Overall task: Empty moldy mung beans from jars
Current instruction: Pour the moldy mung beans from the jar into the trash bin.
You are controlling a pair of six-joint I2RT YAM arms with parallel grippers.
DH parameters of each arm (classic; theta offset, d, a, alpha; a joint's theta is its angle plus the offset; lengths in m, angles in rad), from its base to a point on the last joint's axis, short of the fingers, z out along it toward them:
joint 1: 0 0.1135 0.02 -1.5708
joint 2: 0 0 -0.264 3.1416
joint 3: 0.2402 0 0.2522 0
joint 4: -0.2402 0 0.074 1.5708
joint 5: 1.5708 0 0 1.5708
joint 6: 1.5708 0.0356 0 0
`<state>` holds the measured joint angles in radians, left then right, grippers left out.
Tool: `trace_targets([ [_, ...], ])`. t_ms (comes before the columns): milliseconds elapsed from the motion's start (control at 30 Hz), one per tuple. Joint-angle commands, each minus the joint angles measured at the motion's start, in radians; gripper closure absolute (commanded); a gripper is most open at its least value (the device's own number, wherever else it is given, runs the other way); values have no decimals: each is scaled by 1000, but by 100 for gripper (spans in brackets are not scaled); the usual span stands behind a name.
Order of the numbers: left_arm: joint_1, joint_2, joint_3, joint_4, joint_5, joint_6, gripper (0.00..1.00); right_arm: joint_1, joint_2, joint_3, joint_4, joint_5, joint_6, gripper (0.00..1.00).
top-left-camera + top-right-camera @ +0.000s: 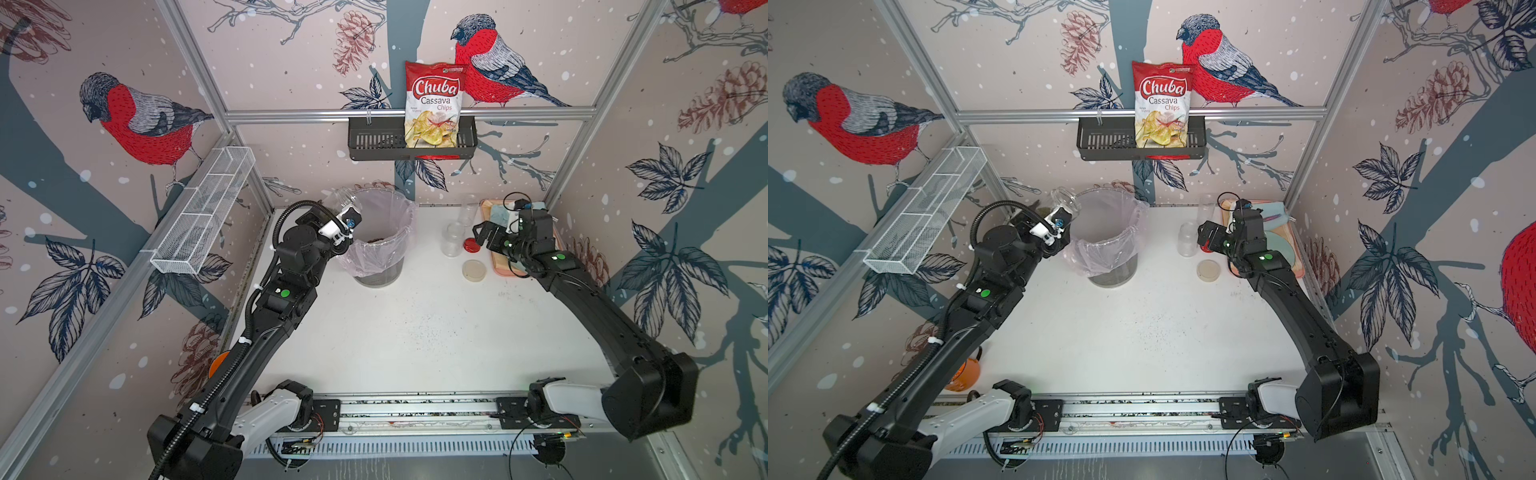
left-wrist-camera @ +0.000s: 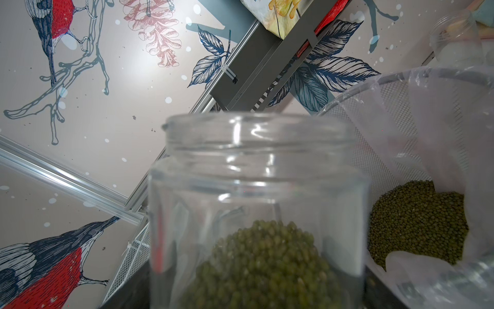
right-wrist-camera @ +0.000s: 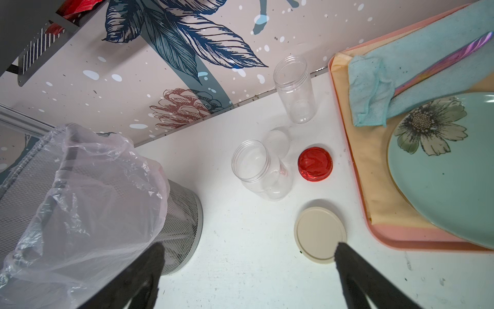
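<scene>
While left fingers (image 1: pixel 348 218) clenched a lidless jar (image 2: pixel 256 187) tilted just beside the bin (image 1: pixel 376 276) rim, mung beans (image 2: pixel 267 264) sat at its base | bean heap (image 2: pixel 417 227) lay in the bin's liner | right fingers (image 3: pixel 352 270) spread empty above the table (image 1: pixel 415 332) near beige lid (image 3: pixel 319 231) | two empty jars (image 3: pixel 260 171) stood by red lid (image 3: pixel 315 164)
</scene>
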<state>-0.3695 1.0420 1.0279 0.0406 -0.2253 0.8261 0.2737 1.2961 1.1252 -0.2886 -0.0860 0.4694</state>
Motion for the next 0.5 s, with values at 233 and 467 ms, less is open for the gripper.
trace_targets([
  [233, 4, 21, 64, 32, -22, 78, 100, -3, 0, -1, 39, -23, 2, 1],
  [467, 4, 18, 63, 42, -43, 167, 100, -4, 8, 5, 33, -14, -24, 1],
])
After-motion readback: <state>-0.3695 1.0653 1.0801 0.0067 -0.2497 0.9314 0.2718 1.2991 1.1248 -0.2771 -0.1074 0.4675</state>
